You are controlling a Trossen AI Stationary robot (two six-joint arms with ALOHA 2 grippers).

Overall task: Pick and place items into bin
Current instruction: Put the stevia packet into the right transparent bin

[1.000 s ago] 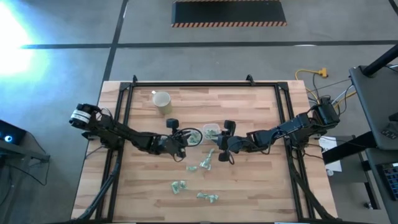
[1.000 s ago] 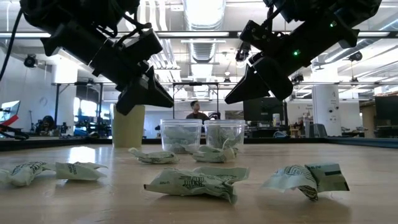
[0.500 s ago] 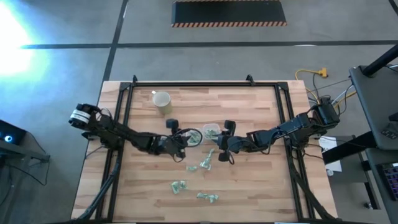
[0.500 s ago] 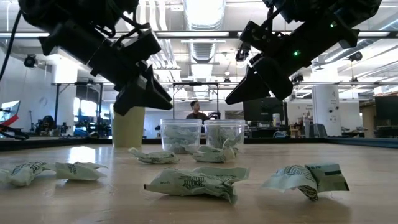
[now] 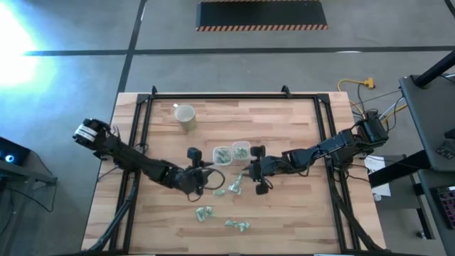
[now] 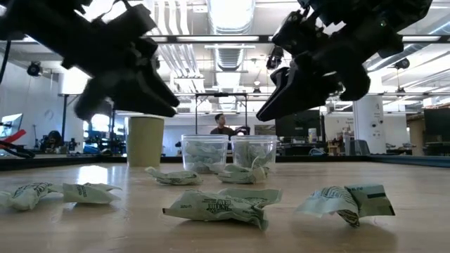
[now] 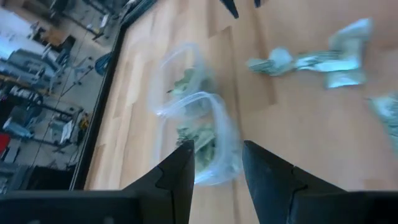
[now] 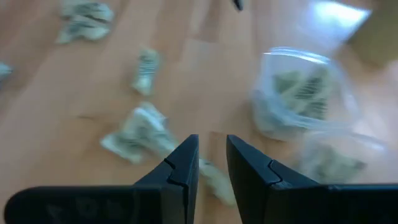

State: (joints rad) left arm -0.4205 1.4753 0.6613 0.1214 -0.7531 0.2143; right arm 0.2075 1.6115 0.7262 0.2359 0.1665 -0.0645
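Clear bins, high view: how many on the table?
2. Both sit mid-table, side by side between the two arms: the left bin nearer the left arm, the right bin nearer the right arm. None looks hidden.

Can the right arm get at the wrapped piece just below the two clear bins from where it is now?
Probably yes. The right gripper hangs right beside that piece, empty, jaws slightly apart. Nothing lies between them. The left gripper is on the far side, clear of the path.

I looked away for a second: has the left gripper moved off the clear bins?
Yes. In the high view the left gripper has pulled back from over the left clear bin toward the table's near edge, now beside the loose packets.
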